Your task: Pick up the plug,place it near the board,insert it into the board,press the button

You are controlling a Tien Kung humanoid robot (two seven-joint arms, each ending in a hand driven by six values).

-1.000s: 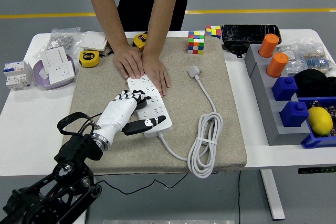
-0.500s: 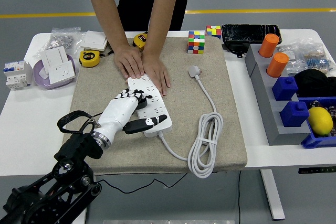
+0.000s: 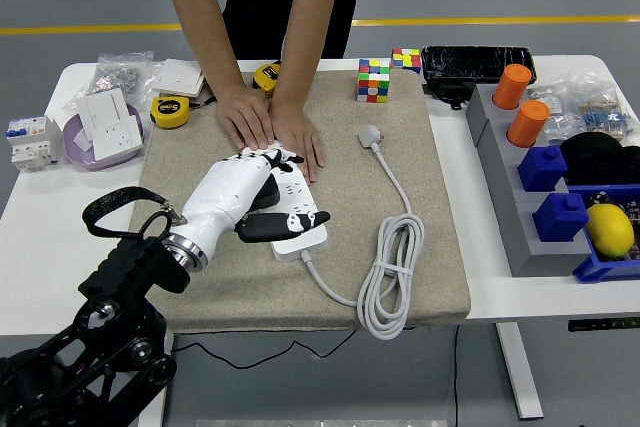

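From the head camera, my left hand (image 3: 250, 197) reaches in from the lower left and lies across the white power strip (image 3: 296, 217), which rests on the tan mat (image 3: 200, 277). My fingers (image 3: 283, 161) are bent down over the top of the strip and my thumb (image 3: 285, 224) stretches out along its near side. The hand holds the black plug at the strip. I cannot make out the strip's button under my palm.

Just beyond my fingertips, the person's two hands (image 3: 272, 127) lie flat on the far end of the strip, side by side, close to my fingers. Their arms come down from the top edge of the picture.

The strip's own white plug (image 3: 371, 135) lies on the mat to the right of my hand and a little farther from me, apart from the strip and not inserted in it. Its white cable (image 3: 392, 277) runs from the plug toward me, gathers in a loose coil off to the right of my wrist, then curves back to the near end of the strip beside my thumb.

Farther off beyond my hand, two coloured cubes (image 3: 373, 80) sit at the mat's far edge. A yellow tape measure (image 3: 171, 110) lies at the mat's far left corner.
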